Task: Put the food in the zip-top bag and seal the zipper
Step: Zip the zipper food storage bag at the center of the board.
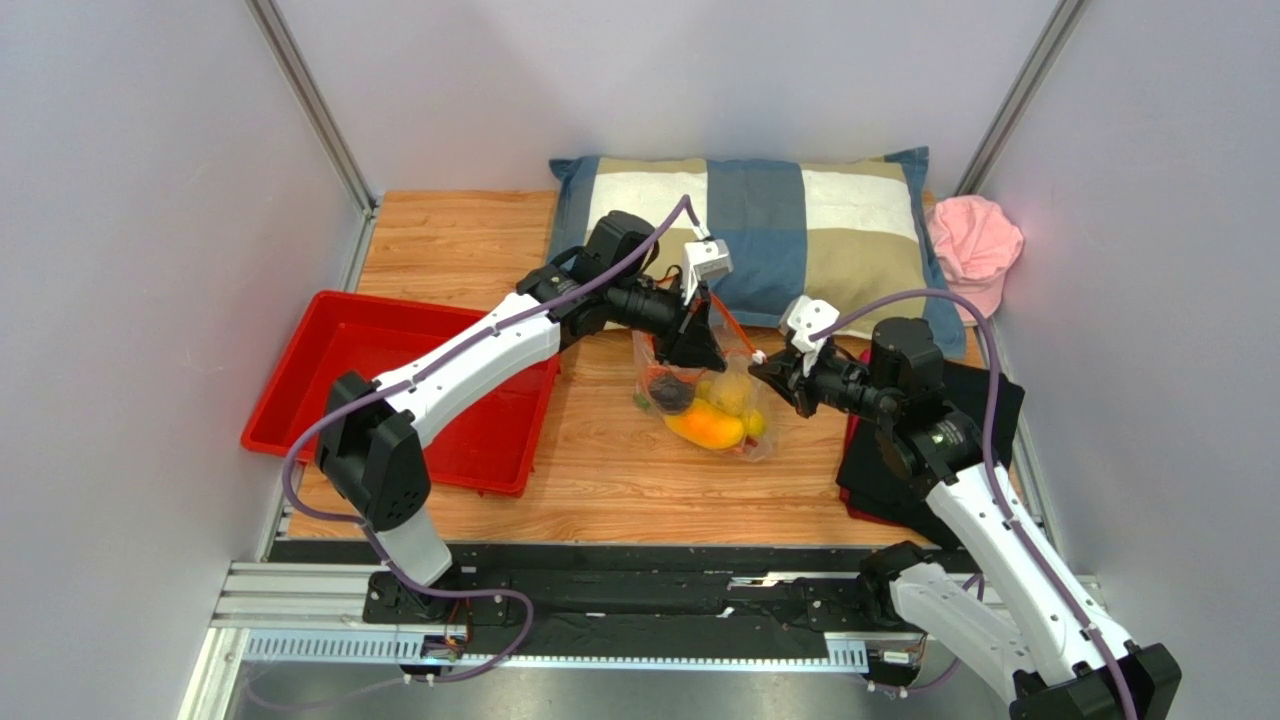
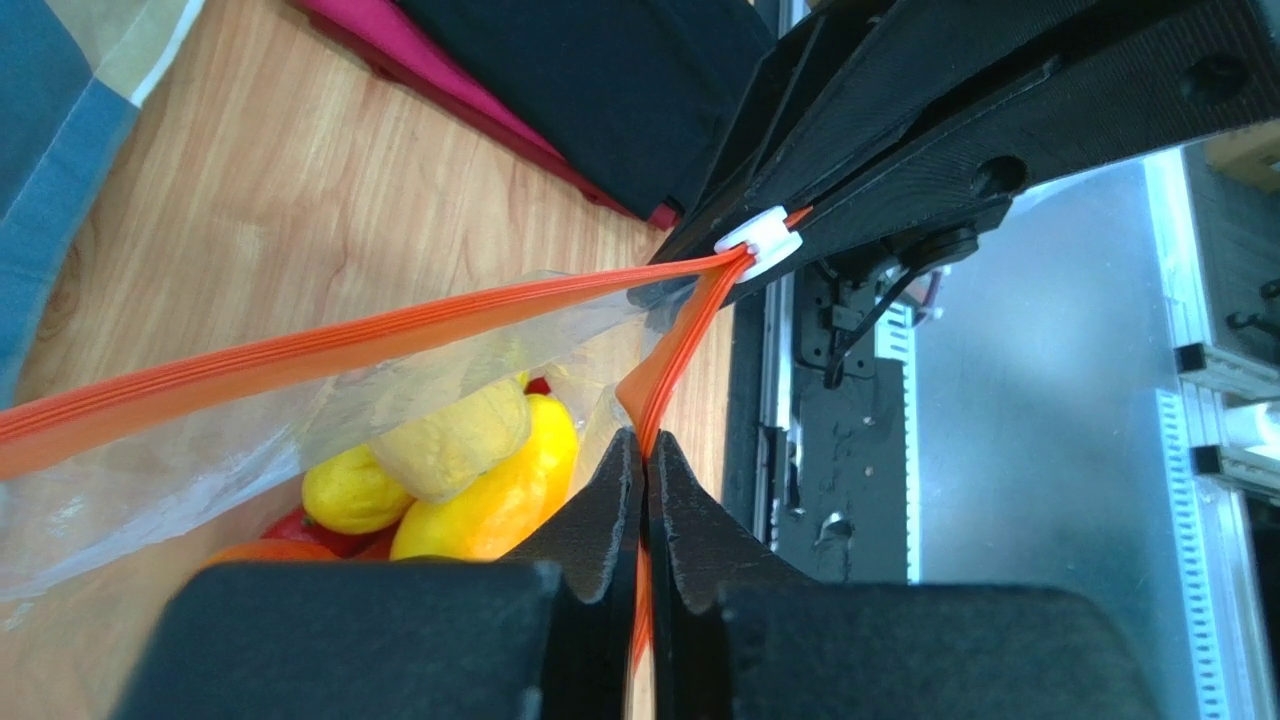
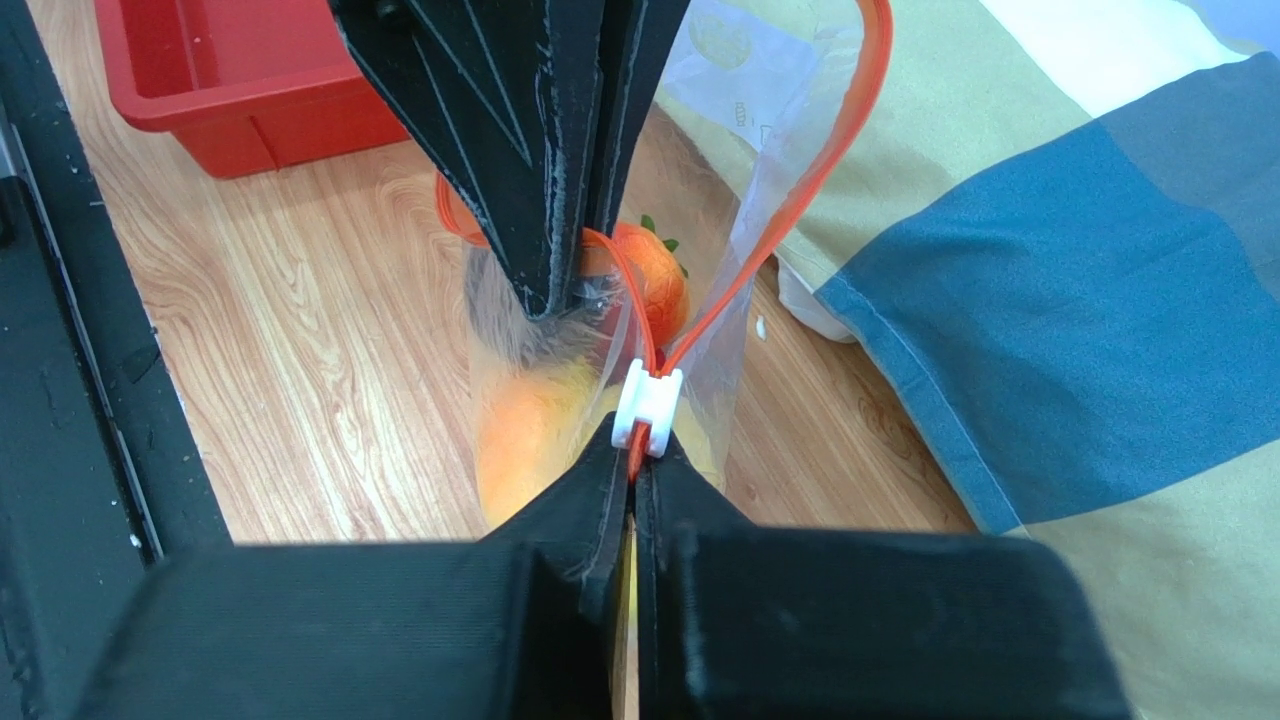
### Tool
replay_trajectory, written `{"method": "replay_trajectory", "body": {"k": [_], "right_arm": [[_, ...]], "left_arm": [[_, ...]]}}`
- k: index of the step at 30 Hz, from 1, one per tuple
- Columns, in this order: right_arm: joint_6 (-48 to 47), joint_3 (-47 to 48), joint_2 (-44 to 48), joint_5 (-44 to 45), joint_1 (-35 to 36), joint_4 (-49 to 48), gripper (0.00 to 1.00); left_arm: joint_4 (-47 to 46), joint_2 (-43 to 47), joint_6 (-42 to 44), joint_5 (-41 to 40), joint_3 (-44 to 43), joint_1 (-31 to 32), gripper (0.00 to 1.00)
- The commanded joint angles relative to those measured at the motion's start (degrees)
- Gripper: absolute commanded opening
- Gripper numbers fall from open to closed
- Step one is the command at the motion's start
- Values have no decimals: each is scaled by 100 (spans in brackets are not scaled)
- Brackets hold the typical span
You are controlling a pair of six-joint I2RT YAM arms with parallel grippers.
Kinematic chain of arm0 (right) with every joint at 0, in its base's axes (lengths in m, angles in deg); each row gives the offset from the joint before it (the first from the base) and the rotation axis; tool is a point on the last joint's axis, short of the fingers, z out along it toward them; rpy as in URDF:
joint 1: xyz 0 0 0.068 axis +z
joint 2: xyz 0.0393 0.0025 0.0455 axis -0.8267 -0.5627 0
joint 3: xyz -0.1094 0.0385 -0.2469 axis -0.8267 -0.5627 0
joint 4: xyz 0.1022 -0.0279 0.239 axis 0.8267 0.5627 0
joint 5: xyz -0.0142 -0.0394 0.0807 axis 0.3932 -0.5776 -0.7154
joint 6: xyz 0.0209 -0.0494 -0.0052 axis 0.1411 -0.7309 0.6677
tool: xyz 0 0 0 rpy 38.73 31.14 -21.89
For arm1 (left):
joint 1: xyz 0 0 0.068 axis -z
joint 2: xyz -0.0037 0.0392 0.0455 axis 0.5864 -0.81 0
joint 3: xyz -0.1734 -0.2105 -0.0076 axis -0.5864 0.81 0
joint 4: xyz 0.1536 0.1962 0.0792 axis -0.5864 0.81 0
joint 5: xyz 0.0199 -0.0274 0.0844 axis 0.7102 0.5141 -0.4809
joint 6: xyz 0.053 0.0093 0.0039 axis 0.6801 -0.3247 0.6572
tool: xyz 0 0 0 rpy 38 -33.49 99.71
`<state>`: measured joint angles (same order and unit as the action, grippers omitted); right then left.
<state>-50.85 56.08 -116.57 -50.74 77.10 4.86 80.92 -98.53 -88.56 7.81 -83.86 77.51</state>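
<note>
The clear zip-top bag (image 1: 651,360) stands on the wooden table, lifted by its mouth. The food is inside it: an orange piece (image 1: 706,428), a dark round fruit (image 1: 670,393), and yellow fruits (image 2: 496,488). My left gripper (image 1: 700,348) (image 2: 646,447) is shut on the orange-red zipper (image 2: 376,333) strip at one end. My right gripper (image 1: 763,368) (image 3: 636,443) is shut on the strip right behind the white slider tab (image 3: 646,402), which also shows in the left wrist view (image 2: 759,240). The two grippers are close together, and the strip loops open beyond them.
A red tray (image 1: 346,360) lies at the left. A checked pillow (image 1: 766,225) lies behind the bag, with a pink cloth (image 1: 974,248) at the back right. A black flat item (image 1: 902,480) lies under my right arm.
</note>
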Motion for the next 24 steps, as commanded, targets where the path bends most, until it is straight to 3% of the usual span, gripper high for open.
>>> {"method": "replay_trajectory", "body": {"k": [1,3,5,8,12,14,24], "right_arm": [[-264,-39,158,-164,37,-146,0],[-291,-65,202,-208,37,-119,0],[-317,-118,220,-260,37,-110,0],[-344,-127,229,-375,37,-119,0],[-388,-118,220,-471,37,-93,0],[-405,-110,220,-489,28,-75,0],[-309,-136,281,-419,37,-136,0]], "left_arm": [[-92,432,596,199,-238,-73,24],[-249,774,1053,321,-125,-144,43],[-714,1030,1387,330,147,-144,55],[-1260,1312,2116,690,420,-118,65],[-428,980,3704,875,-61,119,65],[92,829,4042,963,-387,242,64],[436,170,4307,481,-844,647,62]]}}
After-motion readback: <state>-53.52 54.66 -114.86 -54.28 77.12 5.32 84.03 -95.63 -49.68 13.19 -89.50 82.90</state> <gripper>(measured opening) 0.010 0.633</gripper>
